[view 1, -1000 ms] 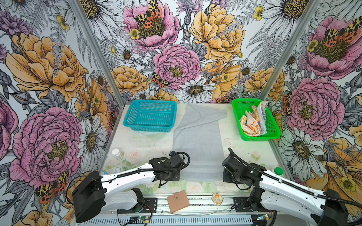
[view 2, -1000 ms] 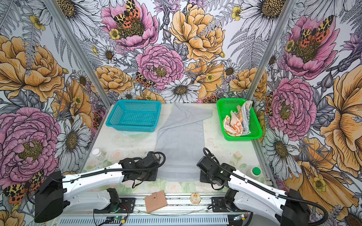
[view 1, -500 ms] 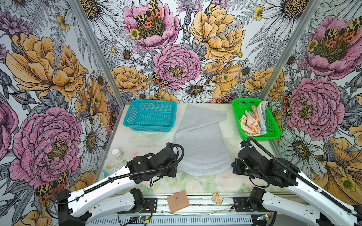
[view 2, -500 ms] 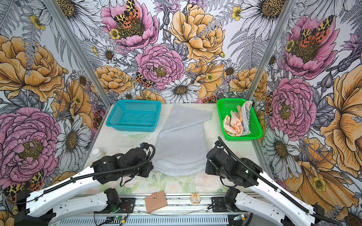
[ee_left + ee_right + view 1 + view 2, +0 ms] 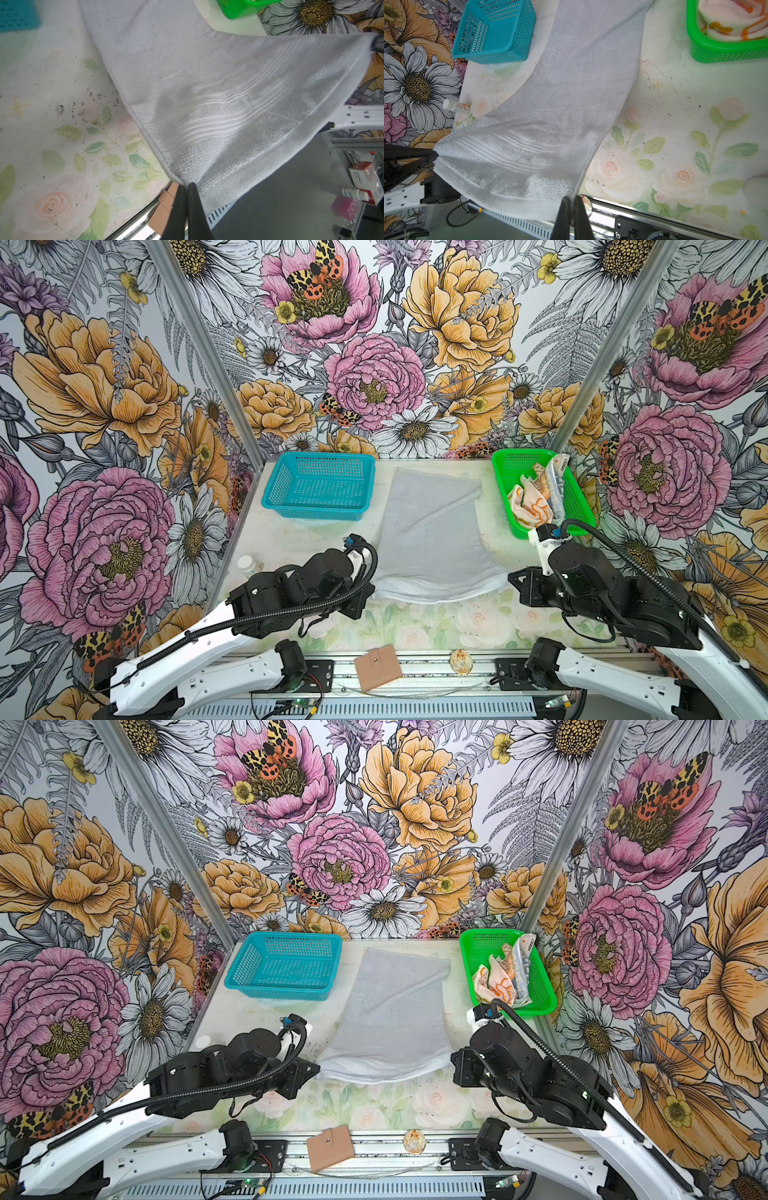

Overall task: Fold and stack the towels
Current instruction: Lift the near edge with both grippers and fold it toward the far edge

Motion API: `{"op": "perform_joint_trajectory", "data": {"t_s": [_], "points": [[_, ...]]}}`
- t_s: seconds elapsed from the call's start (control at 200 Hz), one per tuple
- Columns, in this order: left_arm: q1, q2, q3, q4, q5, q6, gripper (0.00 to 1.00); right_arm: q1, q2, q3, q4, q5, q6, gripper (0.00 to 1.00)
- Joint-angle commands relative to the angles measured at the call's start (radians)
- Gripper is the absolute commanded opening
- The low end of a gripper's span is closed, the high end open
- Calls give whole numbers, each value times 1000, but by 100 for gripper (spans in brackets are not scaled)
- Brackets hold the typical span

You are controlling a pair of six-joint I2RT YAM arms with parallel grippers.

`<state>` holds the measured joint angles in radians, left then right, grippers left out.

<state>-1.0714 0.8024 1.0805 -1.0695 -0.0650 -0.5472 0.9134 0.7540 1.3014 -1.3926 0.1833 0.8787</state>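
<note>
**Item:** grey towel, large and plain.

**Location:** middle of the desk, between the blue basket and the green basket. The far part lies flat. The near hem is off the surface.

**Change noted:** a second ago the near hem lay flat at the front edge of the desk. It is now raised and stretched between the two arms, and has been carried some way toward the back wall. Bare desk shows in front of it in both top views.

**Left arm:** jaws pressed together on the near-left corner (cloth pinched at the very tips in the wrist view).

**Right arm:** jaws likewise closed, on the near-right corner.

**Reading:** the towel is still being spread and straightened, with the near corners lifted and the first fold not yet begun. The far end is creased and sits a little skewed, so the edges may not meet squarely.

**Outstanding:** orange-and-cream towel and lettered towel, both crumpled in the green basket, unfolded.
</note>
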Motion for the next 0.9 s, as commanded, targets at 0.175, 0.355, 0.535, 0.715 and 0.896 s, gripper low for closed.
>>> {"op": "perform_joint_trajectory", "data": {"t_s": [0.175, 0.355, 0.535, 0.715, 0.896], "points": [[-23, -9, 87, -22, 45, 75, 0, 9, 18, 71, 27, -54, -37, 0], [-98, -26, 91, -26, 29, 42, 0, 21, -33, 11, 19, -67, 19, 0], [-124, 11, 68, -29, -38, 44, 0, 21, -13, -38, 18, -28, 9, 0], [-36, 129, 41, -15, -121, 71, 0, 17, 114, -116, 126, 67, -51, 0], [165, 238, 14, 81, -47, 123, 0, -62, 226, -99, 199, 157, -147, 0]]}}
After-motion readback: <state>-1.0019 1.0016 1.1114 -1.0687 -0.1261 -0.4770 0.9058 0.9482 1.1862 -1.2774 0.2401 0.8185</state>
